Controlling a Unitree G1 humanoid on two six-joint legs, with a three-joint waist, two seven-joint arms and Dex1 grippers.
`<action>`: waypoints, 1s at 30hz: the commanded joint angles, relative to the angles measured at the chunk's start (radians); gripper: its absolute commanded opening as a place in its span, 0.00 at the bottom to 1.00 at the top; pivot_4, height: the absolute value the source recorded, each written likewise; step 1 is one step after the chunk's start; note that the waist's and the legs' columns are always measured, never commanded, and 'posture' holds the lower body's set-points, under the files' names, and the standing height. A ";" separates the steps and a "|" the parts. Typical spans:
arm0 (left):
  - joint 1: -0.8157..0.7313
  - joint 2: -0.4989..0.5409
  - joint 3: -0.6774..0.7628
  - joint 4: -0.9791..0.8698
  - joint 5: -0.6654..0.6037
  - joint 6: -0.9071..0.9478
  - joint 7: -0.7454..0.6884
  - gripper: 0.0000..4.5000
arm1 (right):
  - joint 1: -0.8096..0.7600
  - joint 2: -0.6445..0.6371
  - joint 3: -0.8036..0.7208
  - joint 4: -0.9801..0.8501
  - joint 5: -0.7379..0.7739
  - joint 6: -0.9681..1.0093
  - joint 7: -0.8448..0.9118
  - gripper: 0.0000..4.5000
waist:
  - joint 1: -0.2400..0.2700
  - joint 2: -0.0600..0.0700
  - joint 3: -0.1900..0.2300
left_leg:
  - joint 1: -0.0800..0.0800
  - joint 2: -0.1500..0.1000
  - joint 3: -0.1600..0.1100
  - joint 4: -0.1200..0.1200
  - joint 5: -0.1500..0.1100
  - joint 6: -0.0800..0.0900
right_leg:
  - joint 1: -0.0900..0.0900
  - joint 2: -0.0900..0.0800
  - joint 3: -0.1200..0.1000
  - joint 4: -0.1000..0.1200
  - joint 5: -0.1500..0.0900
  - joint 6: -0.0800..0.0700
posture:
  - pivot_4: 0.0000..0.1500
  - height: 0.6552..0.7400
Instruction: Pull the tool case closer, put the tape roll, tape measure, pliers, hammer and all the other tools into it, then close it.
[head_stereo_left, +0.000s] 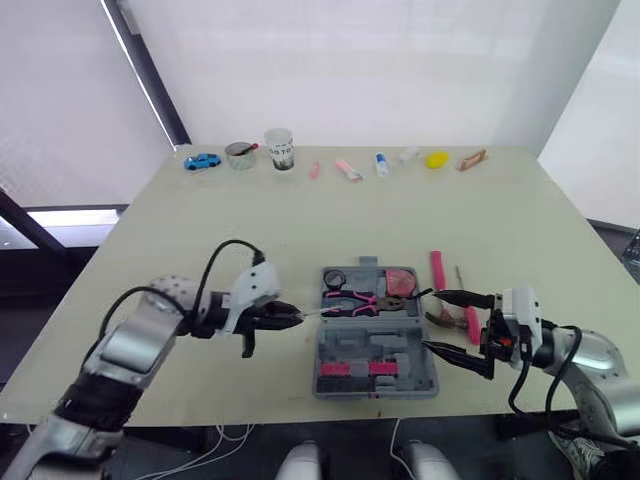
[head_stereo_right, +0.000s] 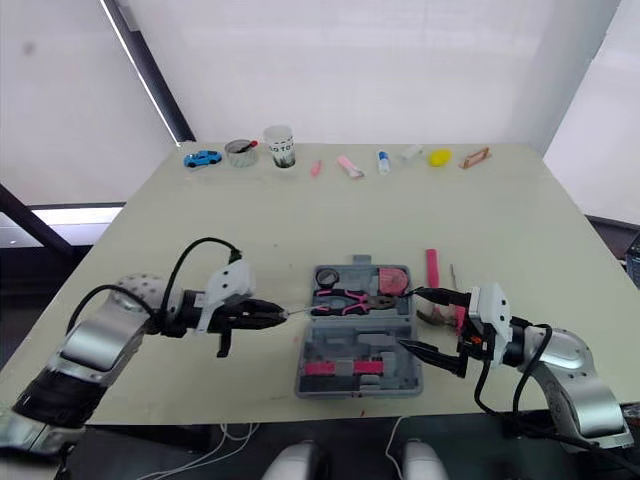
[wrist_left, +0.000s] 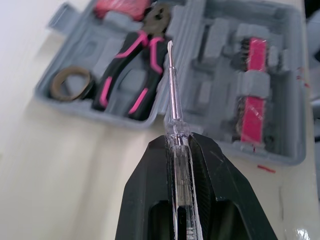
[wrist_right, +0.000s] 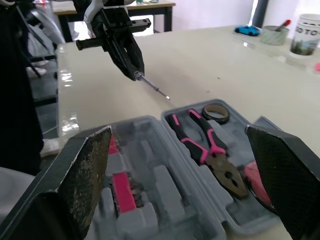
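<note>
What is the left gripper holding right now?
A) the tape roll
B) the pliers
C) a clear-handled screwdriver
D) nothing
C: the fingers of the left gripper are shut on the clear-handled screwdriver, its tip aimed at the open tool case, where the pliers and tape roll already lie.

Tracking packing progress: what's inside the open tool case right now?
Inside the tool case: pliers, tape roll, a red tape measure, and a pink bit rack in the near half. Slots beneath the pliers are covered.
</note>
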 joint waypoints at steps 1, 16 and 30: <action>-0.077 -0.037 -0.077 0.050 0.039 -0.007 -0.052 0.02 | 0.019 -0.010 -0.033 -0.071 0.015 -0.002 -0.024 1.00 | -0.003 0.000 0.000 | 0.000 0.000 0.000 0.000 0.000 0.000 | 0.000 0.000 0.000 0.000 0.000 0.000 | 1.00 1.00; -0.277 -0.187 -0.247 0.146 0.175 0.114 -0.094 0.02 | 0.079 -0.034 -0.070 -0.118 0.024 0.003 -0.072 1.00 | -0.007 -0.001 0.001 | -0.001 0.000 -0.001 0.001 0.000 0.000 | 0.000 0.001 0.000 0.000 0.000 0.000 | 1.00 1.00; -0.348 -0.260 -0.342 0.225 0.251 0.186 -0.094 0.02 | 0.074 -0.109 -0.121 -0.053 0.053 0.006 0.008 1.00 | -0.007 -0.001 0.001 | -0.001 0.000 -0.001 0.001 0.000 0.000 | 0.000 0.001 0.000 0.000 0.000 0.000 | 1.00 1.00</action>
